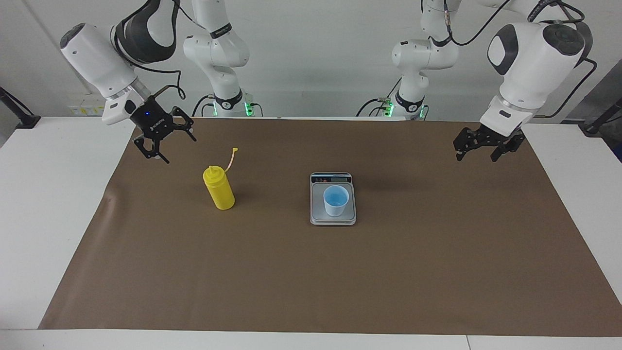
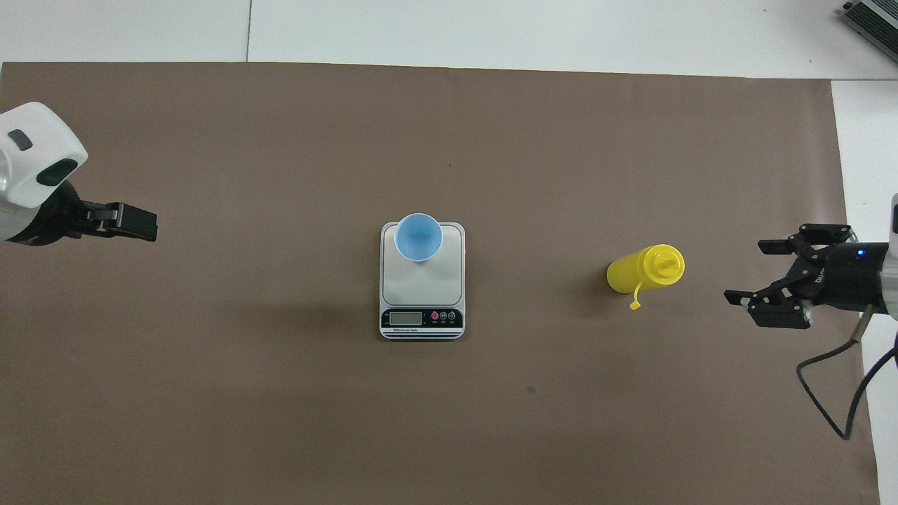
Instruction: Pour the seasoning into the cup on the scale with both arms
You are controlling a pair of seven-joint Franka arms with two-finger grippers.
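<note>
The yellow seasoning bottle [image 1: 219,192] [image 2: 642,270] stands upright on the brown mat toward the right arm's end, nozzle uncapped and cap strap hanging loose. The light-blue cup [image 1: 336,199] [image 2: 418,237] stands empty on the weighing plate of the silver-grey scale [image 1: 318,214] [image 2: 421,280] at mid-table, with the display strip on the robots' side. My right gripper [image 1: 170,148] [image 2: 749,272] is open and raised over the mat beside the bottle, apart from it. My left gripper [image 1: 478,155] [image 2: 144,226] is open and empty, raised over the mat at the left arm's end.
The brown mat [image 1: 340,272] [image 2: 280,393] covers most of the white table [image 1: 48,204]. A grey device [image 2: 870,21] lies at the table corner farthest from the robots, at the right arm's end.
</note>
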